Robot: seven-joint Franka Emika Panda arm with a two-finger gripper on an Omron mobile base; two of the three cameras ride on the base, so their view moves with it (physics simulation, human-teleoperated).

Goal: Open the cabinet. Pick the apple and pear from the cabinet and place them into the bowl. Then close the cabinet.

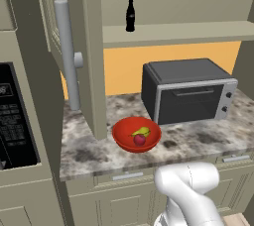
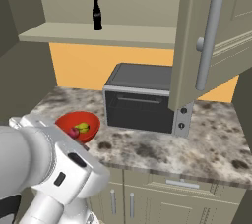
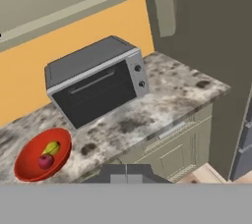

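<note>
The cabinet stands open, its left door (image 1: 79, 46) and right door (image 2: 197, 36) both swung out toward me. On its shelf (image 1: 173, 32) stands a dark cola bottle (image 1: 130, 16). The red bowl (image 1: 121, 130) sits on the counter below and holds the apple (image 1: 140, 140) and the pear (image 1: 142, 132). The bowl (image 3: 27, 164) is at the lower left of the hand view, with the apple (image 3: 46, 161) and pear (image 3: 51, 148) inside. My gripper (image 3: 126, 174) is shut on nothing, back from the counter's front edge and well away from the bowl.
A grey toaster oven (image 1: 188, 91) stands on the marble counter (image 1: 208, 136) right of the bowl. A tall appliance with a black panel (image 1: 15, 116) borders the counter's left end. Drawers (image 2: 182, 183) run under the counter.
</note>
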